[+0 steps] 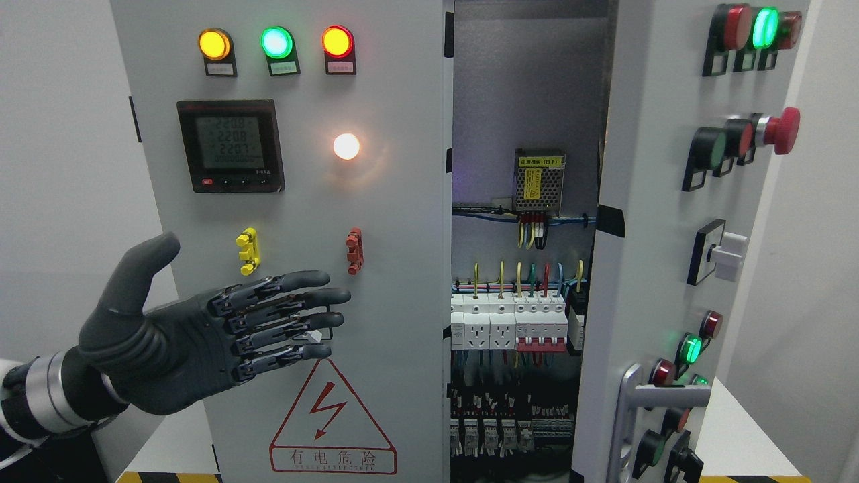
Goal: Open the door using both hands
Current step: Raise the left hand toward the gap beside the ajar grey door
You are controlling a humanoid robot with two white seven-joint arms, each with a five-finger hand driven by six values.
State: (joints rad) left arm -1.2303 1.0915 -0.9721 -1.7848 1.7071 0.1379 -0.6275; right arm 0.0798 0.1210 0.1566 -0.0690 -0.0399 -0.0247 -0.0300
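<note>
A grey electrical cabinet fills the view. Its left door is shut and carries four lit lamps, a meter and a red warning triangle. The right door is swung outward, showing wiring and breakers inside. A silver handle sits at the right door's lower edge. My left hand, dark grey, hovers in front of the left door's lower part with fingers stretched flat and thumb up, holding nothing. No right hand shows.
The right door bears lamps, a red mushroom button and a white rotary switch sticking outward. A white table edge lies at the lower right. Yellow-black hazard tape runs along the bottom.
</note>
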